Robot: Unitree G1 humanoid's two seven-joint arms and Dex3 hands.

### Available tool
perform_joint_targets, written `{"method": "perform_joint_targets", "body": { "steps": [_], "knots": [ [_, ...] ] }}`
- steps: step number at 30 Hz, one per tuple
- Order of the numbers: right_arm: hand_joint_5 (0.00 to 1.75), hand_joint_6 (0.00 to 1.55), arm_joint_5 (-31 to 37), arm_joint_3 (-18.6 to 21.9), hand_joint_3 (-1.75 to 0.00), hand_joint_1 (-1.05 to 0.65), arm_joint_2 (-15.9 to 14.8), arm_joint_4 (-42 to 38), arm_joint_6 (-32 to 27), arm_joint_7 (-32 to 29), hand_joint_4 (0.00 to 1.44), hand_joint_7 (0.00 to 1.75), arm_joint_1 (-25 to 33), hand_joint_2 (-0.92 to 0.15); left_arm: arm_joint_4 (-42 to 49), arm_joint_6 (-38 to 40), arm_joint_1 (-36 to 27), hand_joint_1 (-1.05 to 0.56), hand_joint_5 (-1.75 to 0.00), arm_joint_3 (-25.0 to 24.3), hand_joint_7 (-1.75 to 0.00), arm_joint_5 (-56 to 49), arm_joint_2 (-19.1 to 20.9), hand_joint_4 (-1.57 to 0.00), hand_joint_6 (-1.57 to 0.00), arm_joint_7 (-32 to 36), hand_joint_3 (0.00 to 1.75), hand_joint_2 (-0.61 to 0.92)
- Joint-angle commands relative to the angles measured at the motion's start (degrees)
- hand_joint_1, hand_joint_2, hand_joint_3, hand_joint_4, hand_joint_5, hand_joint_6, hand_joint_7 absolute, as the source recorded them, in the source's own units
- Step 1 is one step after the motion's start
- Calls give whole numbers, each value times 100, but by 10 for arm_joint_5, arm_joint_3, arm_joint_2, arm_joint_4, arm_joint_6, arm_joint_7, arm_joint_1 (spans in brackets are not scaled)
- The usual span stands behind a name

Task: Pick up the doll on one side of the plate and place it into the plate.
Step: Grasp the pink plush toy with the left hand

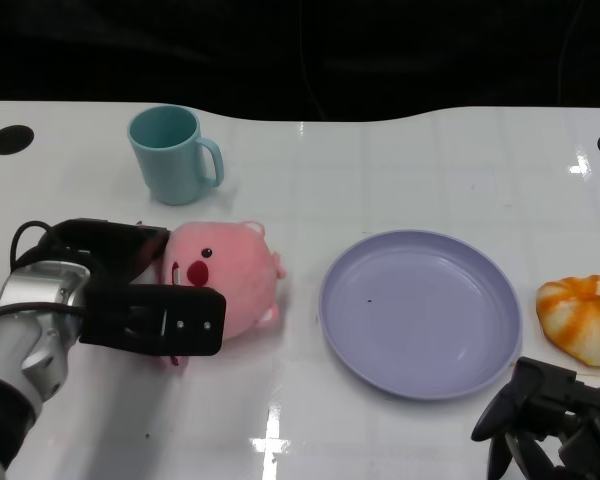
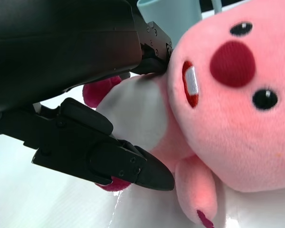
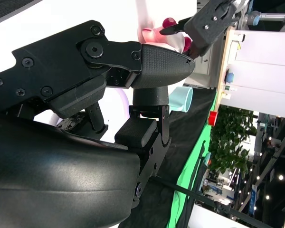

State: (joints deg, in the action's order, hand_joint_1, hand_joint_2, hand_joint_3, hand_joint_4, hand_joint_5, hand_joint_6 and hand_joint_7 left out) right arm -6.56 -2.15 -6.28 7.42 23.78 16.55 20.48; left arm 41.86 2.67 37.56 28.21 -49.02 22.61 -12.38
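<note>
A pink plush doll (image 1: 230, 275) with a dark red nose lies on the white table, left of the lilac plate (image 1: 420, 310). My left hand (image 1: 130, 290) reaches around it from the left, with fingers behind it and the thumb across its front. In the left wrist view the black fingers (image 2: 109, 156) are spread open on both sides of the doll's (image 2: 228, 109) white belly. The plate has nothing in it. My right hand (image 1: 550, 415) hangs near the table's front right, its fingers closed and holding nothing.
A teal mug (image 1: 170, 155) stands behind the doll at the back left. An orange-and-white plush (image 1: 583, 318) lies right of the plate. The table's far edge meets a dark background.
</note>
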Motion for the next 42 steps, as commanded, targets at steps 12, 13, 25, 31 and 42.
{"method": "perform_joint_targets", "body": {
  "steps": [12,13,25,31,42],
  "knots": [
    [160,75,-13,5,-58,-73,-3,13,-8,0,81,130,8,-85,227,-42,78,-62,-6,62,-2,8,-55,-24,-29,44,0,89],
    [160,75,-12,5,-58,-73,-4,14,-8,0,81,130,8,-85,235,-45,81,-60,-6,63,-2,10,-57,-26,-30,45,0,88],
    [160,75,-17,7,-58,-73,-6,18,-8,2,80,129,12,-85,288,-123,66,-31,-125,66,-6,38,-62,-77,-119,138,2,92],
    [159,75,-18,9,-57,-73,-6,16,-7,3,80,128,11,-86,289,-134,56,-30,-148,75,-23,41,-60,-67,-114,195,33,92],
    [160,76,-15,9,-58,-71,-5,21,-12,-1,79,128,14,-85,280,-182,28,-22,-175,54,-138,55,-47,-77,-69,333,27,92]
  ]
}}
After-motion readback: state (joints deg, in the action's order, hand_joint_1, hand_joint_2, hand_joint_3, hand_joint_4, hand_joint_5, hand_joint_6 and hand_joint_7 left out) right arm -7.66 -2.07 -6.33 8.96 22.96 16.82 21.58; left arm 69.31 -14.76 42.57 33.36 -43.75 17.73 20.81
